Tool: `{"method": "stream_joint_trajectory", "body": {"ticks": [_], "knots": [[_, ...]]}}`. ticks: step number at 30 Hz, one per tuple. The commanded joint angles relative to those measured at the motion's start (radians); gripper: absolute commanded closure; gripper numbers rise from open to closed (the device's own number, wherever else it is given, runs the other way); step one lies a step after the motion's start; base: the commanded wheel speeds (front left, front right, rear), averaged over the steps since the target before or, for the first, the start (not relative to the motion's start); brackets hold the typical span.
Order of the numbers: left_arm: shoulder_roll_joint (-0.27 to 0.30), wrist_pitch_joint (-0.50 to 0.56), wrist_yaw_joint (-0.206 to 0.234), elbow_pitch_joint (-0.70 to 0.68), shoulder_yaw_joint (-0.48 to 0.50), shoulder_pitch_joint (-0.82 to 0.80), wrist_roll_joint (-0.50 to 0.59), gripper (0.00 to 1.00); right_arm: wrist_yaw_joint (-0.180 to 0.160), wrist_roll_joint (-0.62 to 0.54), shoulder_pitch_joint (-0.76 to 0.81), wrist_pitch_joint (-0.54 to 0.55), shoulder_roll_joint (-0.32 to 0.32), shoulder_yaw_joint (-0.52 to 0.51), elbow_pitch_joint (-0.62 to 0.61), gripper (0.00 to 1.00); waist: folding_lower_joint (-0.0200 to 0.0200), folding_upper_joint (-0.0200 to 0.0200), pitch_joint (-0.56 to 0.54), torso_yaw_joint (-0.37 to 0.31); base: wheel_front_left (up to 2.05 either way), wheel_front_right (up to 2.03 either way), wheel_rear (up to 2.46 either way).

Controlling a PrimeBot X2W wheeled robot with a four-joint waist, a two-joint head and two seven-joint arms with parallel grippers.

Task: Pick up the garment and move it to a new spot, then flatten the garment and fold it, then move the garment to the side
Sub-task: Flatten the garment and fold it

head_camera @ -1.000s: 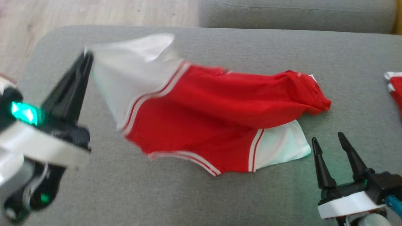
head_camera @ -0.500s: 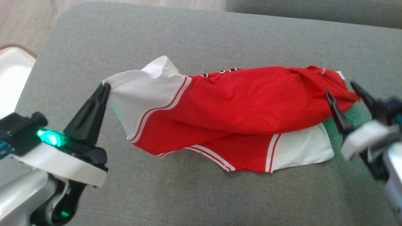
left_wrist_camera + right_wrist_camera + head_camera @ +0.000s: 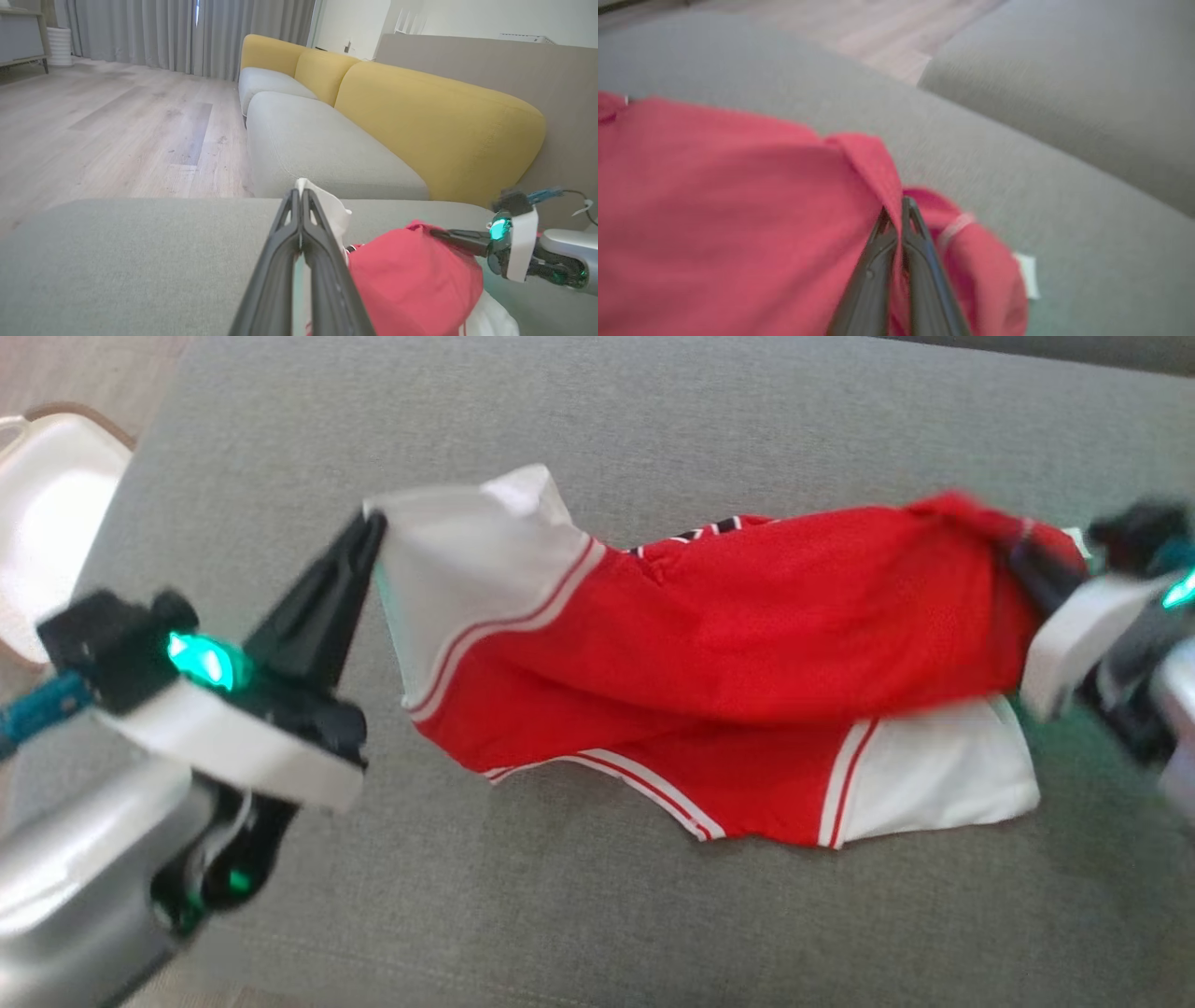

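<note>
garment [image 3: 747, 644]: soft, light, limp, sagging between grips | left jaws: pressed together on white corner [image 3: 401, 523] | right jaws: pinching red edge [image 3: 878, 158] | best hold: outer corners

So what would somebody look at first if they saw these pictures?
The bright red and white garment jumps out first, stretched across the grey cushion. The left hand pinches its white corner at one end, and the right hand pinches red cloth at the other. In the left wrist view, a yellow sofa back stands out behind them.
</note>
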Motion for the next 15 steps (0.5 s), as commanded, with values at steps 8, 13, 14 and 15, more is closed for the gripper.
{"method": "stream_joint_trajectory", "body": {"ticks": [8, 13, 14, 15], "knots": [[-0.032, -0.029, -0.039, 0.109, 0.152, -0.176, 0.106, 1.00, 0.007, 0.006, -0.213, -0.226, -0.045, -0.068, 0.038, 1.00, -0.0003, 0.0000, -0.044, -0.107, 0.00, 0.00, 0.00], [-0.013, -0.030, -0.042, 0.090, 0.149, -0.132, 0.113, 1.00, 0.007, 0.034, -0.120, -0.249, -0.138, -0.142, -0.076, 1.00, -0.0003, 0.0000, -0.076, -0.172, 0.00, 0.00, 0.00], [-0.004, -0.030, -0.037, 0.079, 0.145, -0.111, 0.108, 1.00, 0.007, 0.037, -0.073, -0.251, -0.164, -0.161, -0.108, 1.00, -0.0003, 0.0000, -0.080, -0.183, 0.00, 0.00, 0.00], [-0.004, -0.030, -0.037, 0.079, 0.145, -0.111, 0.108, 1.00, 0.007, 0.037, -0.073, -0.251, -0.164, -0.161, -0.108, 1.00, -0.0003, 0.0000, -0.080, -0.183, 0.00, 0.00, 0.00]]}}
